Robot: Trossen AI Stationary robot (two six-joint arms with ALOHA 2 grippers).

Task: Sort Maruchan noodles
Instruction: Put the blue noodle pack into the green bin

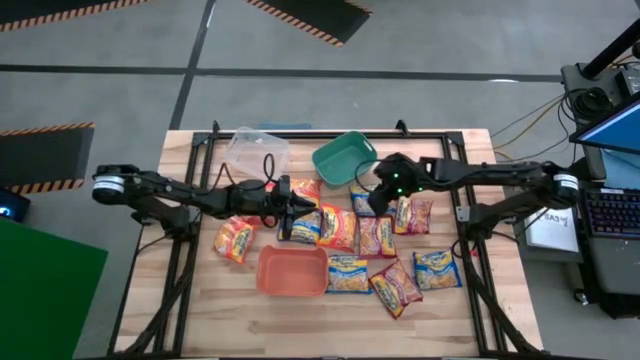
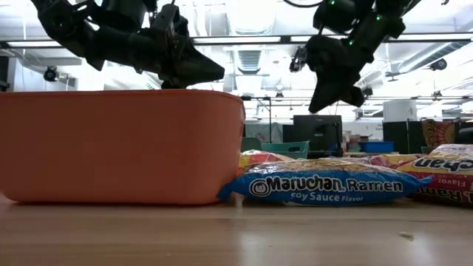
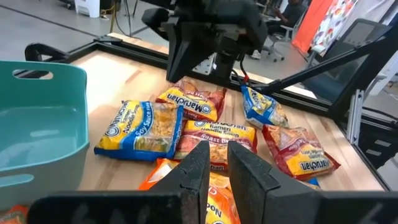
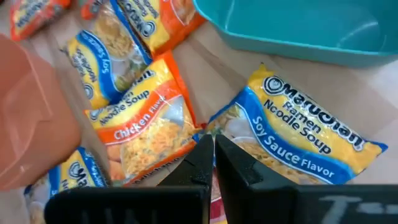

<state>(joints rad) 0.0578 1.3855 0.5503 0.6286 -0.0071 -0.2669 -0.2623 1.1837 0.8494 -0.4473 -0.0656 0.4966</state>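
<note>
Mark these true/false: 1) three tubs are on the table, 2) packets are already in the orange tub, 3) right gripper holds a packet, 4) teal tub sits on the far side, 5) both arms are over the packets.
1) Three tubs: true. A clear tub, a teal tub and an orange tub.
2) Packets in the orange tub: false. It looks empty; the Maruchan noodles lie loose on the table.
3) Right gripper holds a packet: false. It is shut on nothing, above the packets.
4) Teal tub on the far side: true.
5) Both arms over the packets: true. The left gripper hangs there too.
</note>
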